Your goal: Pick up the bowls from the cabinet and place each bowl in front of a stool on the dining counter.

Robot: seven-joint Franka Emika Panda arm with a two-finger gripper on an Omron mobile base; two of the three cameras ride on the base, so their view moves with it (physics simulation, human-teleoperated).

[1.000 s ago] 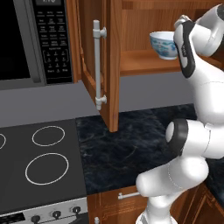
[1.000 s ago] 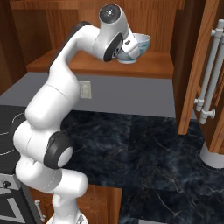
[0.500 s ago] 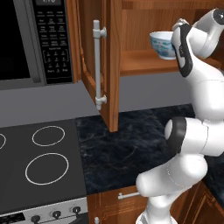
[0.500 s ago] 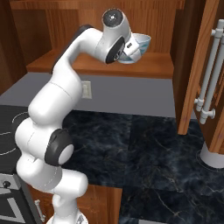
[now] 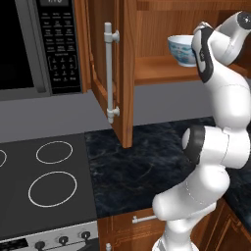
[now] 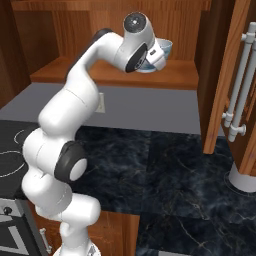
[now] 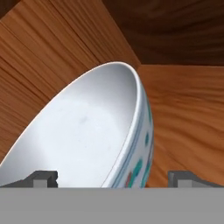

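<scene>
Left base view: the white bowl is sitting on the shelf of the open cabinet, with the arm's wrist reaching in beside it above the black tabletop.
Right base view: the hand is covering part of the bowl on the shelf.
Hand view: the tool is standing spread wide, its tips straddling the bowl's rim, pinching nothing.

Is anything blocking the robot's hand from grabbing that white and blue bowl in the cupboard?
Nothing visible does. The cabinet door is swung open, and the open gripper is right at the patterned bowl on the shelf, with the rim sitting between its two fingertips. No other item sits between them.
</scene>
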